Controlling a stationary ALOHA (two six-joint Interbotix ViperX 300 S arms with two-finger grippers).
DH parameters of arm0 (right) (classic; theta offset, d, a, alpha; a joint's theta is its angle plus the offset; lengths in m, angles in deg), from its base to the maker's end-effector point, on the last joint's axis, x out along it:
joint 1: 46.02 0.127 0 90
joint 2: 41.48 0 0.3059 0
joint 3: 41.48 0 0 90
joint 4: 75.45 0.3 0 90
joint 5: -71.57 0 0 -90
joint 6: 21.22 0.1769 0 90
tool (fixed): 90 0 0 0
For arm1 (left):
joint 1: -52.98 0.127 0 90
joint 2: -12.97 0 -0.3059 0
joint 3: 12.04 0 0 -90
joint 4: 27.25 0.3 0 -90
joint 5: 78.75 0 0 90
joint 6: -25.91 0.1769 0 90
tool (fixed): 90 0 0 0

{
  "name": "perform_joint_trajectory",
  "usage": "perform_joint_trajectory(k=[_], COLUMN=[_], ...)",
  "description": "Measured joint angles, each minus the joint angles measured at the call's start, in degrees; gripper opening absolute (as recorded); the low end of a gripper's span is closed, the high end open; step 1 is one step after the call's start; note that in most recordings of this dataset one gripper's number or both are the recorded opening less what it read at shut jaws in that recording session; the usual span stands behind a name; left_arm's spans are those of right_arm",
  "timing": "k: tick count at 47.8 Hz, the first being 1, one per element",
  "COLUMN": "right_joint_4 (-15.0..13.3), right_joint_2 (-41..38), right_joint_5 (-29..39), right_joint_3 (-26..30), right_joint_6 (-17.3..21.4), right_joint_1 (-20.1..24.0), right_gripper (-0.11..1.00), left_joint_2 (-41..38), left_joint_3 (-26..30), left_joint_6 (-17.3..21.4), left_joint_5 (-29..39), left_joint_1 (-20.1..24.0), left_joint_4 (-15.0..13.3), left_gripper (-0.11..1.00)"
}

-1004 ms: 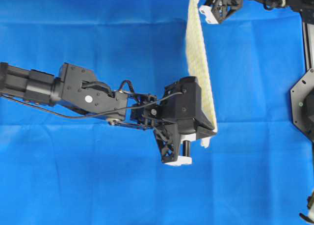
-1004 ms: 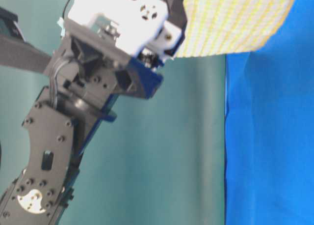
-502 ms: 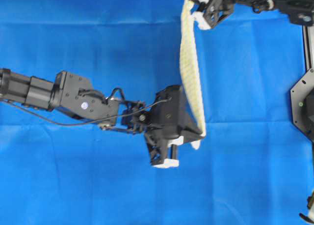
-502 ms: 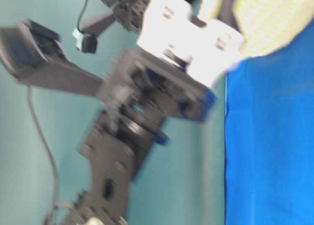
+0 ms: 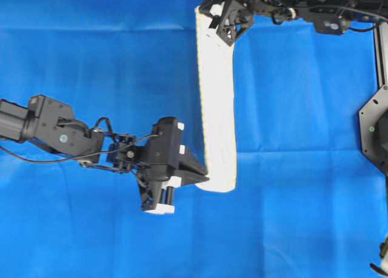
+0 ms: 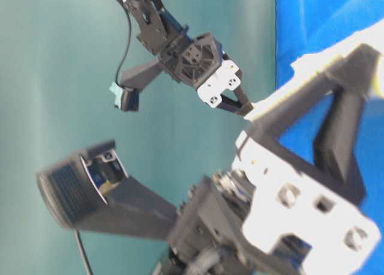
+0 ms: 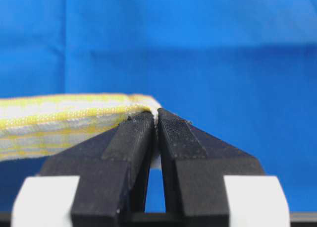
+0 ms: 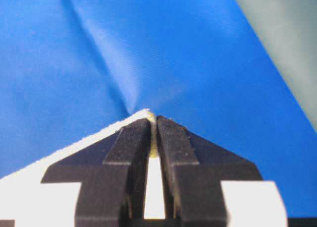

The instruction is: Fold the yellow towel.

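Between my two grippers hangs the yellow towel [image 5: 217, 108], pulled out into one long narrow band. From above it looks mostly white, with a thin yellow line along its left edge. It runs from the top of the overhead view down to well below the middle, over the big blue cloth [image 5: 91, 59] that covers the table.

At the bottom end, my left gripper [image 5: 203, 179] pinches one corner of the towel. My left wrist camera shows the two black fingers [image 7: 130, 138] pressed tight together, with the yellow striped hem [image 7: 64, 113] coming out to the left of them.

At the top end, my right gripper [image 5: 213, 12] pinches another corner. My right wrist camera shows those fingers [image 8: 130, 138] squeezed shut on a small tip of pale cloth, and more of the towel spreads out white at the lower left.

Under the towel the blue cloth has a few soft creases. One crease runs up and away from my right fingertips.

From the table-level view my left arm fills the front and is blurry, so it hides most of the towel. Behind it I can see my right arm against a green wall [image 6: 60, 77]. A black metal frame [image 5: 376, 126] sits at the right edge of the overhead view.
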State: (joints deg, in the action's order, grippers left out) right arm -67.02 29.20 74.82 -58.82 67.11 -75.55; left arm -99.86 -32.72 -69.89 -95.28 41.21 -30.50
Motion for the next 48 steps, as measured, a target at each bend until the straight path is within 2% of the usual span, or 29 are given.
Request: perform_joint_trajectory(k=[27,31,34,36,38,43,46,48], right_joint_4=[-0.2,-0.3,-0.3,-0.3,-0.3,-0.3,-0.3,-0.4], right_joint_2=[-5.4,-5.5,-5.5,-5.5,-5.5,-5.5,-5.4,-5.4], right_joint_5=[-1.2,-1.2,-1.2,-1.2,-1.2,-1.0,-0.9,-0.8], right_joint_3=[4.7,5.0,5.1,5.1,5.1,5.1,5.1,5.1], right_joint_6=[-0.3,-0.3,0.0,0.1,0.3,0.4,0.5,0.5], right_joint_1=[2.5,2.5,2.5,2.5,2.4,2.4,2.4,2.4], right_gripper=[0.04,0.04,0.05,0.1,0.2,0.51,0.7,0.77], left_joint_2=[0.4,0.5,0.4,0.5,0.7,2.0,3.6,4.8], left_joint_3=[-2.8,-2.9,-3.0,-3.3,-3.5,-4.7,-5.5,-6.2], left_joint_6=[-0.1,-0.4,-1.2,-1.7,-2.3,-3.3,-3.3,-3.3], left_joint_5=[-0.4,-0.4,-0.3,-0.1,0.4,3.1,5.3,6.9], left_joint_1=[-1.0,-1.0,-1.1,-1.1,-1.1,-1.1,-1.1,-1.1], left_joint_4=[-0.3,-0.4,-0.4,-0.4,-0.4,-0.4,-0.4,-0.4], left_gripper=[0.03,0.09,0.2,0.3,0.41,0.68,0.69,0.67])
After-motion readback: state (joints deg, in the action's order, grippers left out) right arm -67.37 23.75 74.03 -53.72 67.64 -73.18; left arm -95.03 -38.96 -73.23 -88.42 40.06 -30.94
